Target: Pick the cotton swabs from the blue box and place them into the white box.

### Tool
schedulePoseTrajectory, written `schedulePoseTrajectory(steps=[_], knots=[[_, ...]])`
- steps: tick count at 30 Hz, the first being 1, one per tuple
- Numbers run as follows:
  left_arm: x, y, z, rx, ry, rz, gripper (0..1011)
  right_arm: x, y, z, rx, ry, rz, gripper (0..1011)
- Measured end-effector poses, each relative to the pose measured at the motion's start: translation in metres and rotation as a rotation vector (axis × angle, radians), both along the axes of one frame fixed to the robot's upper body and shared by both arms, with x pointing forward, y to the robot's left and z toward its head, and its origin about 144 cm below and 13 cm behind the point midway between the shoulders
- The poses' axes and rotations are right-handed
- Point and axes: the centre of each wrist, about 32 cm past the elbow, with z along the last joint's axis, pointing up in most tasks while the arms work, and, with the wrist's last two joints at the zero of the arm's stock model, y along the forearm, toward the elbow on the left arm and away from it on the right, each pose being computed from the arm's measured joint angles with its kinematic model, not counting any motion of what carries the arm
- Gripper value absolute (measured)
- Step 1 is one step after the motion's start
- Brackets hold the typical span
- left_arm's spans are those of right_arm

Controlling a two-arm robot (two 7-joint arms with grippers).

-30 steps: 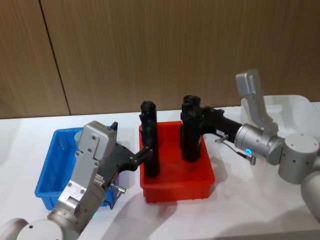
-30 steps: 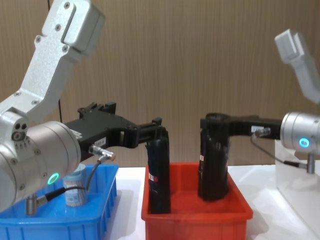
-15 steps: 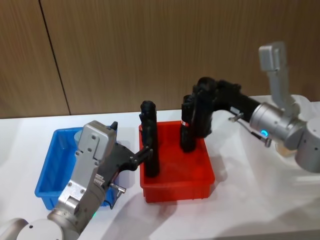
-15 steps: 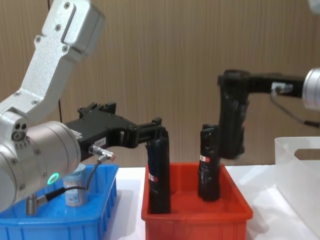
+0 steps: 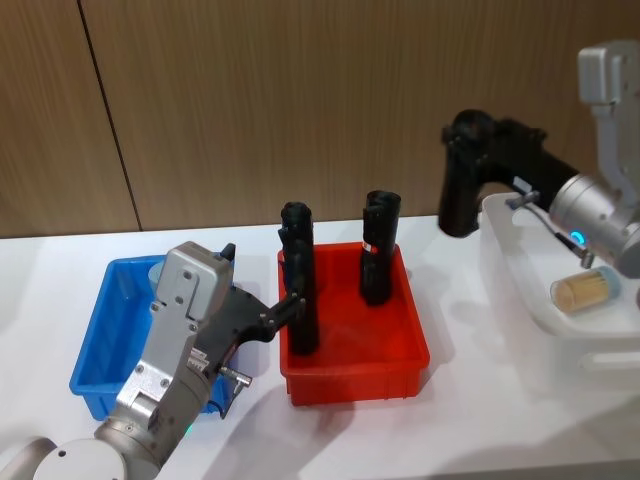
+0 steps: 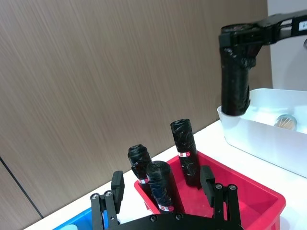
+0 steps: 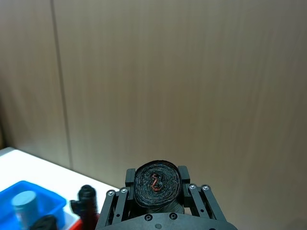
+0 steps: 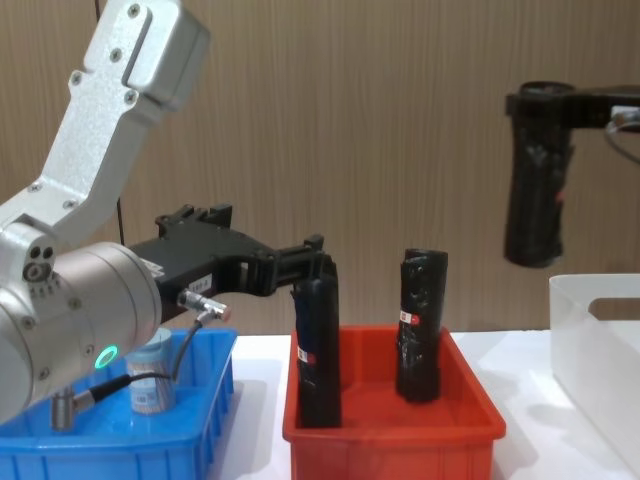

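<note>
**A:** What is the right gripper (image 5: 468, 135) doing?

**B:** It is hanging high at about two o'clock in the head view, its fingers pinching the top of a black roll (image 5: 462, 190). The roll is hanging upright in the air, its lower end just at the far-left corner of the white box (image 5: 520, 290); I cannot tell whether the two are touching. In the right wrist view the roll's coiled end (image 7: 158, 184) is sitting snug between the two finger blocks.

**A:** And the left gripper (image 8: 318, 252)?

**B:** It is reaching in from about eight o'clock toward the red bin (image 5: 352, 352), at the top of the front black roll (image 8: 316, 350) standing there. Its fingers are looking spread in the left wrist view, with the rolls showing between them, but I cannot tell whether they are gripping anything.

**A:** Where are the cotton swabs sitting?

**B:** One jar (image 8: 150, 374) is standing in the blue box (image 8: 120, 450), at nine o'clock in the head view, partly behind the left arm. Another jar (image 5: 586, 293) is lying on its side inside the white box at about three o'clock, its tan stick ends facing the camera.

**A:** And the red bin?

**B:** It is lying between the two boxes, with black rolls standing upright in it; a back one (image 5: 378, 247) is standing toward the right wall.
</note>
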Motion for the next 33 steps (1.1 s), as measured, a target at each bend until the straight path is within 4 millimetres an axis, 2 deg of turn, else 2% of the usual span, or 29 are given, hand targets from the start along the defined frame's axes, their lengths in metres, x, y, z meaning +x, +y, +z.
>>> schedulePoseTrajectory(steps=[12, 24, 33], knots=[[0.0, 0.0, 0.0, 0.0, 0.0, 0.0, 1003, -0.011, -0.017, 0.009, -0.038, -0.006, -0.189, 515], [0.0, 0.0, 0.0, 0.0, 0.0, 0.0, 1003, -0.014, -0.04, 0.003, -0.073, 0.041, -0.38, 515], [0.0, 0.0, 0.0, 0.0, 0.0, 0.0, 1003, -0.009, -0.06, -0.011, -0.091, 0.116, -0.487, 768]])
